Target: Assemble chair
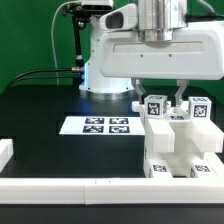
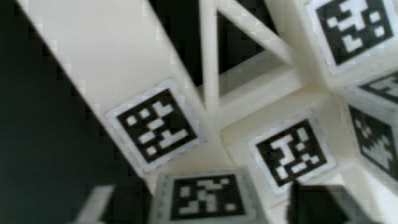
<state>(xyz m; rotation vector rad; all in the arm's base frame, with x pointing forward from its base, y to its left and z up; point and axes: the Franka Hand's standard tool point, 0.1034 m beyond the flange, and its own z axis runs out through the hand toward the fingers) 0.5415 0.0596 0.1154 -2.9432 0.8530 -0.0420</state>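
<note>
Nearest the exterior camera, a long white rail (image 1: 60, 187) lay along the front of the black desk (image 1: 40, 110), with a short white block (image 1: 5, 152) at the exterior view's left edge. Could have been a loose part or a fence; I couldn't tell.

Next back, on the exterior view's right, the partly built chair (image 1: 180, 150) stood on the desk: chunky white blocks stacked into one body, square tags on top and on the front faces. The wrist view was filled with tagged white panels and bars, blurred, too close to sort out which part was which.

The pincer (image 1: 163, 98) hung straight over the chair's upper parts. Dark fingers (image 1: 178, 96) reached down around the tagged pieces at the top. Jaws looked partly closed, neither wide nor tight. I couldn't tell whether they gripped a part or just straddled it, so I left the grip unconfirmed.

Left of the chair in the exterior view, right beside it, lay the marker board (image 1: 100, 125), flat on the desk. Behind it stood the arm base (image 1: 105, 70), then the green backdrop.

My read: mid-assembly, step in hand was grasping or seating an upper part on the built stack. Next move would call for confirming contact on both fingers, keeping the part square to the stack, and pressing straight down. A skewed push risked jamming the joint or shifting the whole chair.
</note>
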